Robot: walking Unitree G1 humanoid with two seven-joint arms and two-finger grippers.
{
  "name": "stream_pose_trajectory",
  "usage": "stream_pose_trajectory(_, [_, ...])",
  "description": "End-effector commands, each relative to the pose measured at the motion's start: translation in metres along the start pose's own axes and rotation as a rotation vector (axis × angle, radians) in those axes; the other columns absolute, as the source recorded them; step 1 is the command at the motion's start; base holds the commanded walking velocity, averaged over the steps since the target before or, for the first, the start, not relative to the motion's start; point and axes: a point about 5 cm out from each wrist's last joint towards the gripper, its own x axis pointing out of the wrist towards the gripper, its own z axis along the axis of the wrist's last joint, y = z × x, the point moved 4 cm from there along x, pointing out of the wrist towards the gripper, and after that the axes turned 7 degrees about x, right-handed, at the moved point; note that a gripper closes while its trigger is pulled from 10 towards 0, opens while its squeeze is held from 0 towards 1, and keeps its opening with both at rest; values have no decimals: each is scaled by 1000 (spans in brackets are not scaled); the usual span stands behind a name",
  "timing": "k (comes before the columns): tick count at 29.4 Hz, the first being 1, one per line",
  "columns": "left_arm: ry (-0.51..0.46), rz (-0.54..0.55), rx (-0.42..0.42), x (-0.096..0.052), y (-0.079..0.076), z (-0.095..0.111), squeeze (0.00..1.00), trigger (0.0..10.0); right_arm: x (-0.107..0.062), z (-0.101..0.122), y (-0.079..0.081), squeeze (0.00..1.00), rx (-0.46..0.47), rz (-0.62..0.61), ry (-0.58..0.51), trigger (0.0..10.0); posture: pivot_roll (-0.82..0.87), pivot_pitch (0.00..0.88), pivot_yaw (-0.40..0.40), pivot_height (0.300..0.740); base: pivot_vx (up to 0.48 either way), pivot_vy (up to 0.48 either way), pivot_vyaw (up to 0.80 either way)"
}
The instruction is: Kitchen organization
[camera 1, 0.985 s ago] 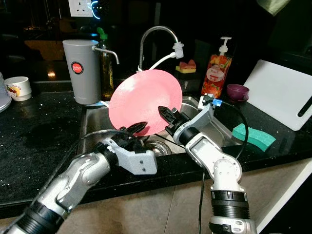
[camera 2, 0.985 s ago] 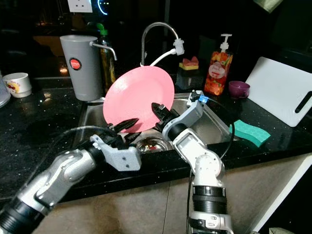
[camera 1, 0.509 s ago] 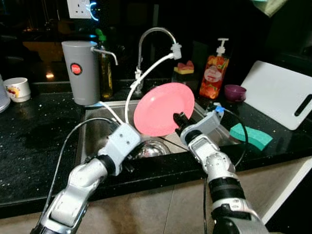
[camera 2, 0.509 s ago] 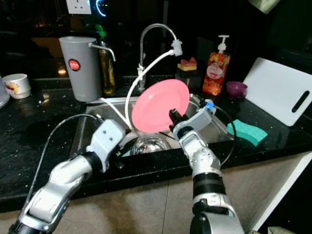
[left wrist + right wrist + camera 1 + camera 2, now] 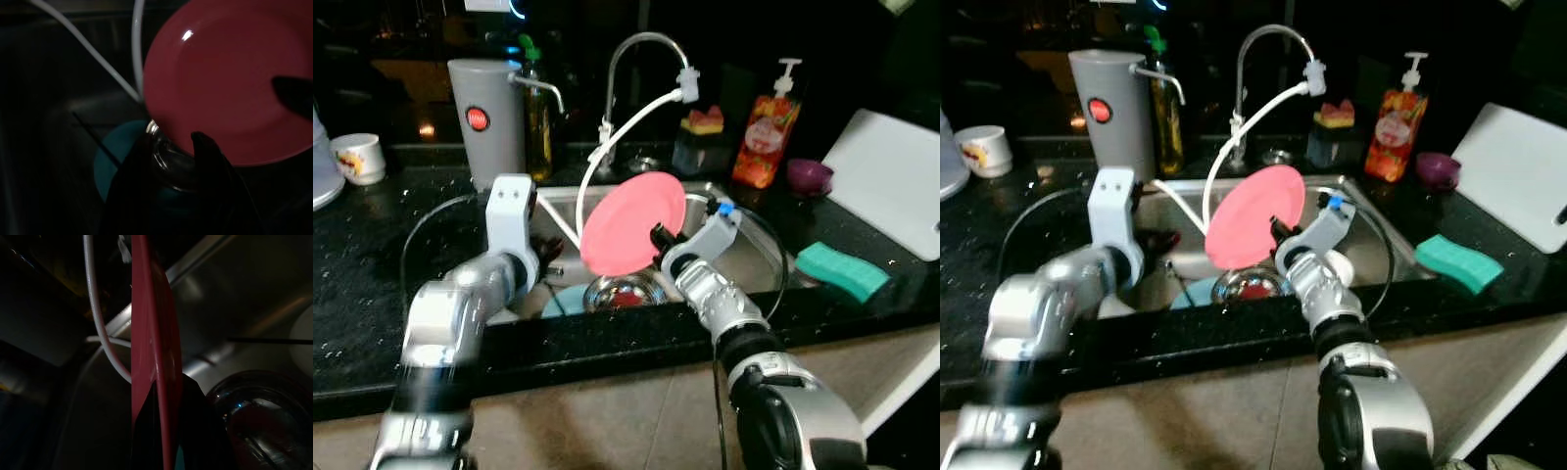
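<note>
A round pink plate stands tilted on edge over the steel sink. My right gripper is shut on its lower right rim; in the right wrist view the plate runs edge-on between the black fingers. My left gripper hangs low inside the sink's left side, apart from the plate. In the left wrist view its fingers stand apart, empty, over a steel bowl. A teal plate lies on the sink bottom beside that bowl.
A faucet with a white hose arches behind the plate. A grey dispenser and cup stand at back left. An orange soap bottle, purple bowl, white cutting board and green sponge lie right.
My left gripper has let go of the plate and swung left, down into the sink. The right gripper alone now holds the plate, farther out over the sink. The camera has shifted.
</note>
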Motion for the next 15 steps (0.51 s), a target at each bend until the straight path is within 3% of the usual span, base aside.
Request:
stream_pose_trajectory(1, [66,-47,-22,7,-1,-4,0,10000,1,3,0,0,-28,-12,-8,10000,258,143,-59,740,0,0,0])
stream_pose_trajectory(7, [149,-161,-23,21,-13,-2,0,10000,2,5,-4,0,-33,-38,-13,10000,256,138,-50,740,0,0,0])
stream_pose_trajectory(8, [159,-177,-18,23,-14,0,0,10000,2,5,-3,341,-36,-38,-15,10000,255,135,-48,740,0,0,0])
stream_pose_trajectory(9, [169,-186,-17,25,-14,0,0,10000,2,6,-3,341,-40,-39,-18,10000,255,135,-48,740,0,0,0])
stream_pose_trajectory(10, [184,-186,-24,27,-13,-1,0,10000,2,6,-3,1000,-42,-40,-21,10000,253,133,-48,740,0,0,0])
stream_pose_trajectory(14, [221,-192,-24,32,-12,-7,0,10000,3,11,0,1000,-39,-31,-38,10000,255,128,-51,740,0,0,0])
stream_pose_trajectory(15, [232,-194,-26,34,-12,-8,0,10000,4,17,7,1000,-33,11,-63,10000,257,123,-53,740,0,0,0])
